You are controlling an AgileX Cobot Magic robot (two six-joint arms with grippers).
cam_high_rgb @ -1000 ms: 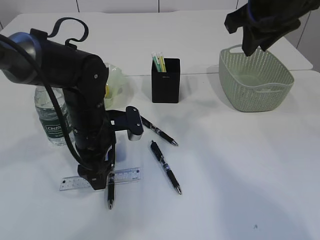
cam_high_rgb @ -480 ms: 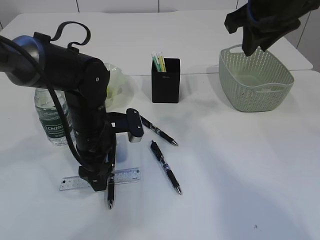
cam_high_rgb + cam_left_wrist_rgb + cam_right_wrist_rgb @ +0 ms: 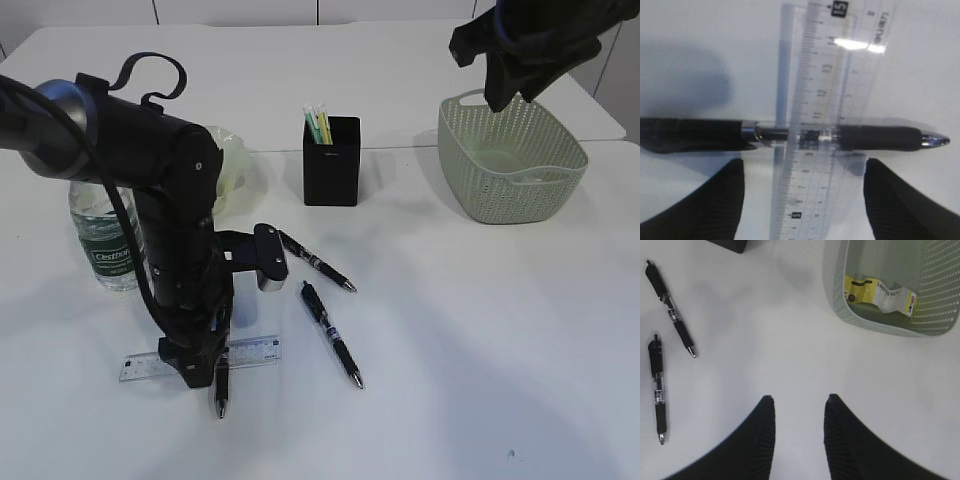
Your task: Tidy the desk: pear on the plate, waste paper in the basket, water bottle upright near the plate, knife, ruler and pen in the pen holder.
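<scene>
My left gripper point(image 3: 200, 376) is down at the desk point(image 3: 480, 340), open, its fingers point(image 3: 705, 210) standing either side of the clear ruler point(image 3: 820, 95) without touching it. A black pen point(image 3: 875, 138) crosses the ruler just beyond the fingertips. Two more pens point(image 3: 316, 262) point(image 3: 331, 336) lie in the middle. The black pen holder point(image 3: 331, 165) has yellow-green sticks in it. Upright at the left is the water bottle point(image 3: 103, 240), beside the plate point(image 3: 238, 160). The pear is hidden by the arm. My right gripper point(image 3: 799, 400) hangs open and empty near the basket point(image 3: 840, 300), which holds the waste paper point(image 3: 880, 292).
The left arm's elbow and cable loop rise over the plate and bottle. The basket point(image 3: 510, 160) stands at the back right, under the raised right arm point(image 3: 520, 50). A seam between two tabletops runs behind the holder.
The left arm has leaned a little to the right and lower over the ruler. The right arm and all loose objects are where they were.
</scene>
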